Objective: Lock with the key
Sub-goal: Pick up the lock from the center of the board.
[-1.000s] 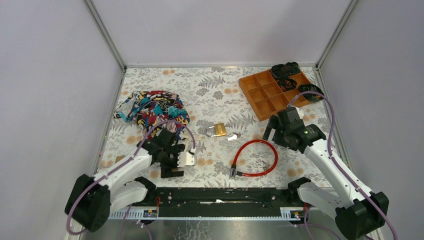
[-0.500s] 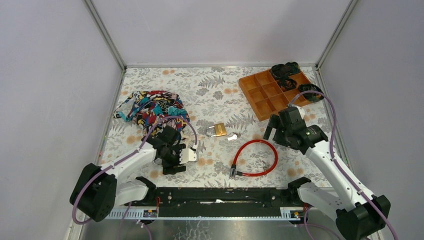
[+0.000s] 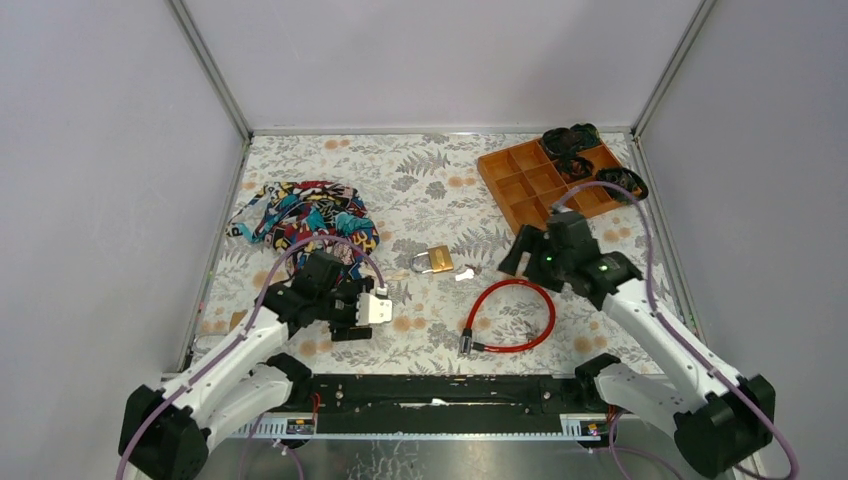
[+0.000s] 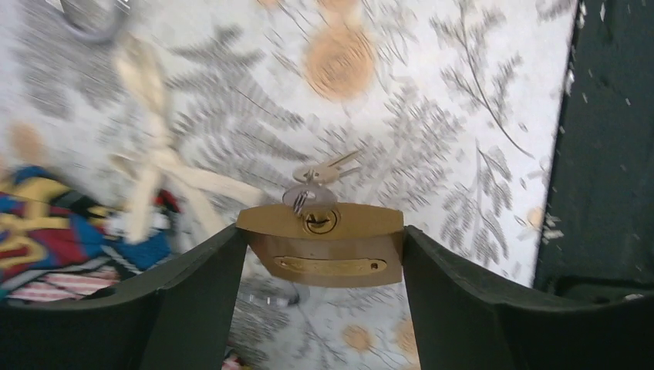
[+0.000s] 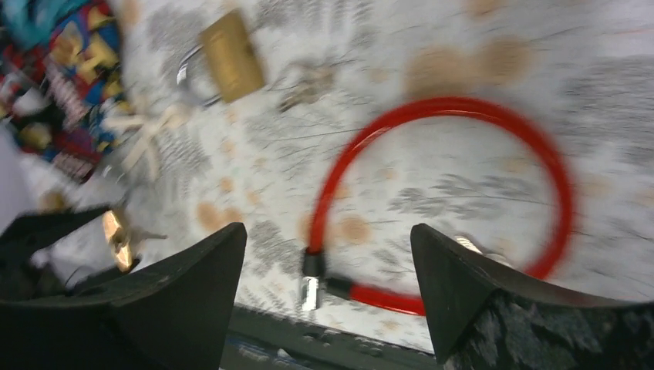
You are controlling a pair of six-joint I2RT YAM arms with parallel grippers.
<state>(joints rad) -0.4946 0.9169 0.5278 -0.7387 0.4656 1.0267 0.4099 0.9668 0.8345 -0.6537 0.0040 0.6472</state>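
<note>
Since the brass padlock (image 4: pixel 320 258) sits clamped between the left gripper's (image 4: pixel 321 231) jaws at about 7 o'clock on the table (image 3: pixel 440 170), keyhole outward with the key (image 4: pixel 308 200) in it, the step in hand looks like turning that key. The right gripper (image 5: pixel 328 227), jaws spread and empty, hovers over the red cable lock (image 5: pixel 447 102) at 5 o'clock; it should come in square to the key head, pinch it flat, and twist while the left holds firm
</note>
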